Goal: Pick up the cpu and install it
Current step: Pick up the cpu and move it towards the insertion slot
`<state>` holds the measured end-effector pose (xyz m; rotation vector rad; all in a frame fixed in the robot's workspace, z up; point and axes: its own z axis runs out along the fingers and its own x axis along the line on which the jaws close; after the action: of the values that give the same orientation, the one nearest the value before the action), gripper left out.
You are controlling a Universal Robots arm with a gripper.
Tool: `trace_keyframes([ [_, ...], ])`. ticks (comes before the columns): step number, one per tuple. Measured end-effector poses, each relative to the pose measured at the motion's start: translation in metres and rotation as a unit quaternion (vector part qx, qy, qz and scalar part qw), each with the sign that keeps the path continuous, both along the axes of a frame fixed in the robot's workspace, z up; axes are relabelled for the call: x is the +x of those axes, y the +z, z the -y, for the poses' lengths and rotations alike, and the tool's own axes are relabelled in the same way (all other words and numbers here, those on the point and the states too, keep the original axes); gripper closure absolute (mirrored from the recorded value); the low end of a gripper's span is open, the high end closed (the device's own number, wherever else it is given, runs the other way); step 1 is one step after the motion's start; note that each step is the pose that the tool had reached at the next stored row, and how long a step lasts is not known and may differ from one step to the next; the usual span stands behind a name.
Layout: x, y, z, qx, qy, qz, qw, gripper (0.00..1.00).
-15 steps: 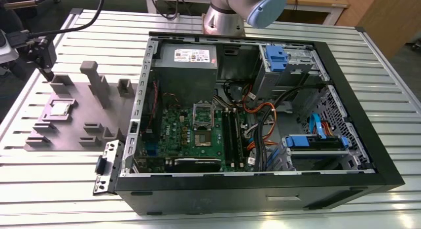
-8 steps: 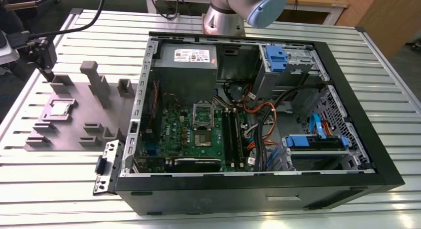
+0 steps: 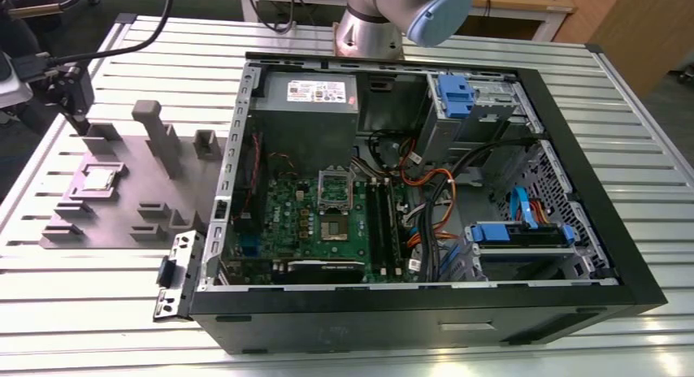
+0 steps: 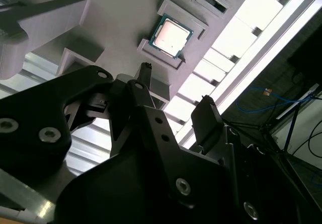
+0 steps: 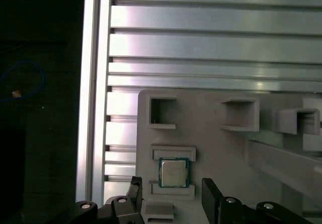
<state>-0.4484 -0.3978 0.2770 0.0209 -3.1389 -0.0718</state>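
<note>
**Black tool over the cpu, nothing picked up yet**

With its 2 fingers spread wide and nothing between them, the tool (image 4: 176,82) hangs above the grey moulded plate (image 3: 114,221). Between the fingertips in both wrist views, the cpu (image 5: 174,172) lies flat in its recess on that plate, untouched. The plate rests on the slatted metal desk (image 3: 109,312), beside the open computer case (image 3: 434,320), on the exterior view's left. The green circuit board (image 3: 292,206) sits inside the case. Grasping, carrying and installing all look left to do.
</note>
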Motion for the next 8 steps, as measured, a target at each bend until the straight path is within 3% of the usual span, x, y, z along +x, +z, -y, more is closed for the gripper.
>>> trace_keyframes([
  [8,0.0,-0.0112,0.0009,0.0007,0.0,0.0,1.0,0.41],
])
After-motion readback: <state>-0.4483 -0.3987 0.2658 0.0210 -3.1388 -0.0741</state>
